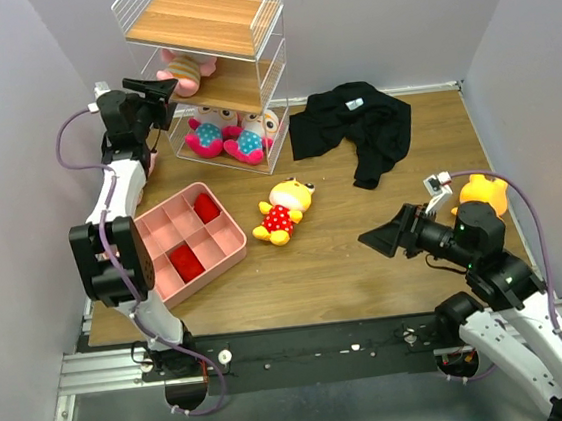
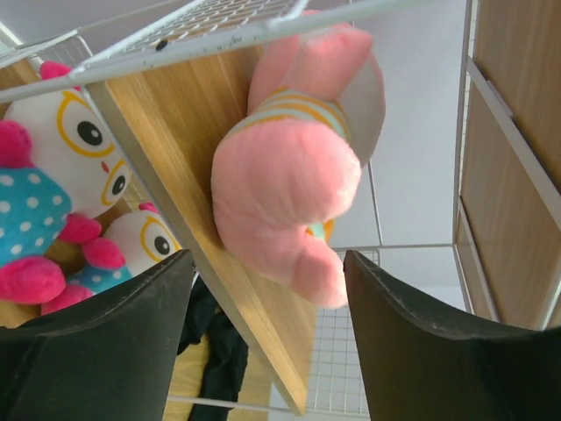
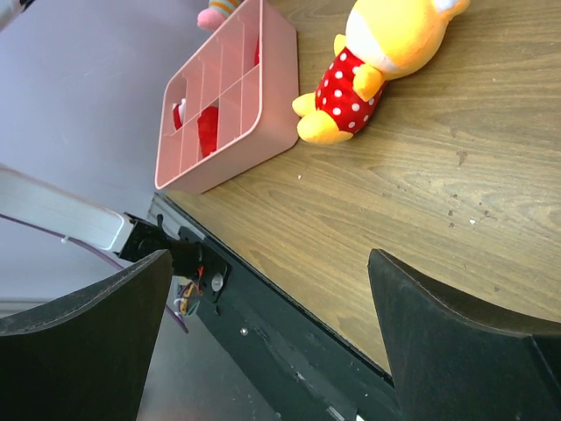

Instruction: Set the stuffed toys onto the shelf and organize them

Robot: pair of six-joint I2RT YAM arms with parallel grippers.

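Observation:
The shelf (image 1: 203,20) stands at the back of the table. A pink stuffed toy (image 1: 186,72) in a striped shirt lies on its middle board (image 2: 184,167). My left gripper (image 1: 166,89) is open just in front of this toy (image 2: 289,175), a finger on each side of its foot and neither touching it. Two white-faced toys (image 1: 211,132) (image 1: 253,138) sit on the bottom tier. One yellow toy (image 1: 283,208) in red polka dots lies on the table, and another (image 1: 482,192) lies behind my right arm. My right gripper (image 1: 379,235) is open and empty above the table's front edge.
A pink compartment tray (image 1: 227,248) with red items sits at the front left. A black cloth (image 1: 358,132) lies at the back right. In the right wrist view, part of a pink striped plush (image 3: 219,12) shows beyond the tray (image 3: 263,105). The top shelf board (image 1: 203,20) holds nothing.

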